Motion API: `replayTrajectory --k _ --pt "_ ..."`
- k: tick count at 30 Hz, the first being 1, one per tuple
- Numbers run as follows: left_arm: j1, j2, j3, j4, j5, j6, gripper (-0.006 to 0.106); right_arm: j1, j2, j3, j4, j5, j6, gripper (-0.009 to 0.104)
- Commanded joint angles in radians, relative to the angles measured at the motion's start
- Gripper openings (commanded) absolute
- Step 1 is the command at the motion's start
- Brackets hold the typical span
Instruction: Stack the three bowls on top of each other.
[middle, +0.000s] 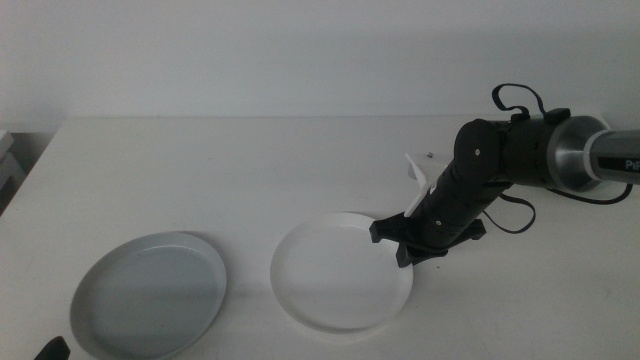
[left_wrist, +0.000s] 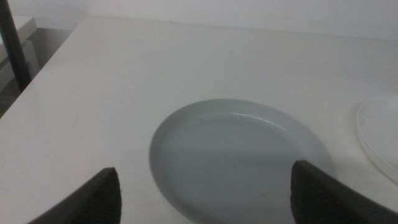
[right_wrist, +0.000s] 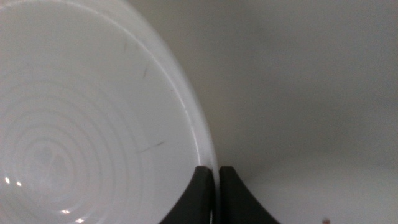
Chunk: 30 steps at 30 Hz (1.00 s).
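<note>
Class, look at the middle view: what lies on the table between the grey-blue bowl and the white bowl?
Nothing: between the grey-blue bowl and the white bowl, the middle view shows only bare table.

On the tabletop (middle: 250, 170) I count two bowls. One is the white bowl (middle: 335, 275); its rim is between the fingers (right_wrist: 202, 193) of the right gripper (middle: 410, 243). One is the grey-blue bowl (middle: 145, 295); it lies in front of the two fingers (left_wrist: 99, 199) of the left gripper (left_wrist: 208, 196), which stand wide apart. No mint green bowl is visible, so the count of bowls stays at two. There are two grippers, and each has two dark fingers. One arm (middle: 520, 155) is visible in the middle view.
</note>
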Motion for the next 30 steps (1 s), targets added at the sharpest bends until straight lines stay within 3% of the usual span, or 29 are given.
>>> replayTrajectory --k 1,5,12,15,19,25,30 --pt "0.000 -0.014 0.006 -0.008 -0.073 -0.014 0.090 0.002 -0.043 -0.028 0.009 -0.030 -0.020 0.002" --pt "0.000 -0.014 0.006 -0.008 -0.073 -0.014 0.090 0.001 -0.039 -0.028 0.000 -0.030 -0.015 0.014" --pt "0.000 -0.014 0.006 -0.008 -0.073 -0.014 0.090 -0.024 -0.107 -0.028 -0.025 -0.025 -0.001 0.051" --pt "0.000 -0.014 0.006 -0.008 -0.073 -0.014 0.090 -0.048 -0.182 -0.028 -0.070 -0.019 -0.002 0.061" --pt "0.000 -0.014 0.006 -0.008 -0.073 -0.014 0.090 -0.125 -0.280 -0.048 -0.123 -0.012 0.011 0.063" --pt "0.000 -0.014 0.006 -0.008 -0.073 -0.014 0.090 -0.340 -0.293 -0.207 -0.170 0.122 0.003 0.063" --pt "0.000 -0.014 0.006 -0.008 -0.073 -0.014 0.090 -0.503 -0.206 -0.353 -0.173 0.142 -0.012 0.063"
